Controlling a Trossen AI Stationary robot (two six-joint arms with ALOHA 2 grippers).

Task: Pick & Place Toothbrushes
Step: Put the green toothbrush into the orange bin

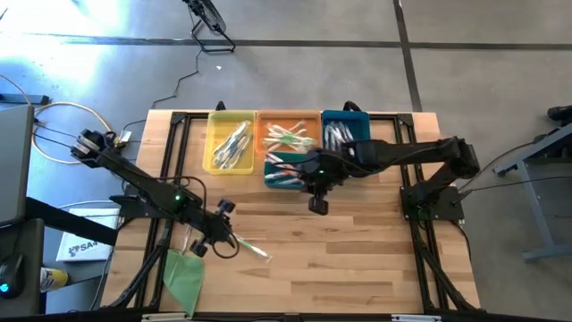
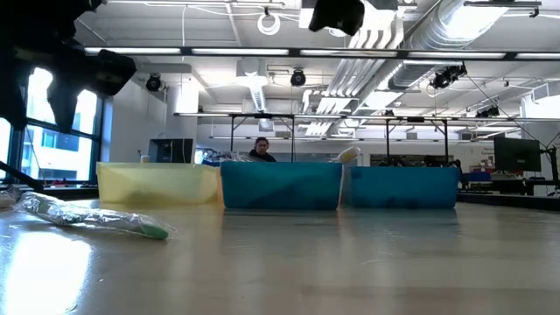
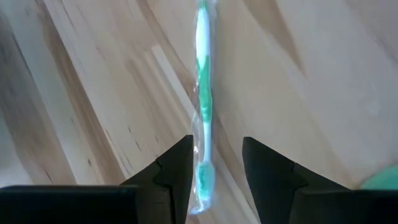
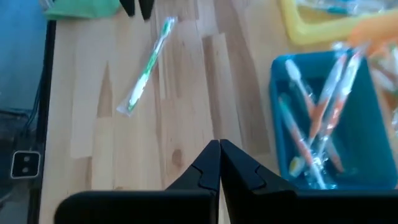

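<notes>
While poised over clear-wrapped green-and-white toothbrush [image 3: 203, 99] lying on pale wooden table [image 1: 357, 250], near front left; nothing gripped.
Left gripper [image 3: 214, 162] hung above with fingers [image 3: 177, 168] parted, straddling brush end, apart from wrapper. Judged risk: slick wrapper slipping or pivoting if clamped off-centre. Right gripper [image 4: 219, 163] clenched empty, held mid-table just beside small teal plastic bin [image 4: 323, 112] of brushes.

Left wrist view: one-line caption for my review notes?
Open left gripper fingers straddle a green wrapped toothbrush lying on the wooden table.
</notes>
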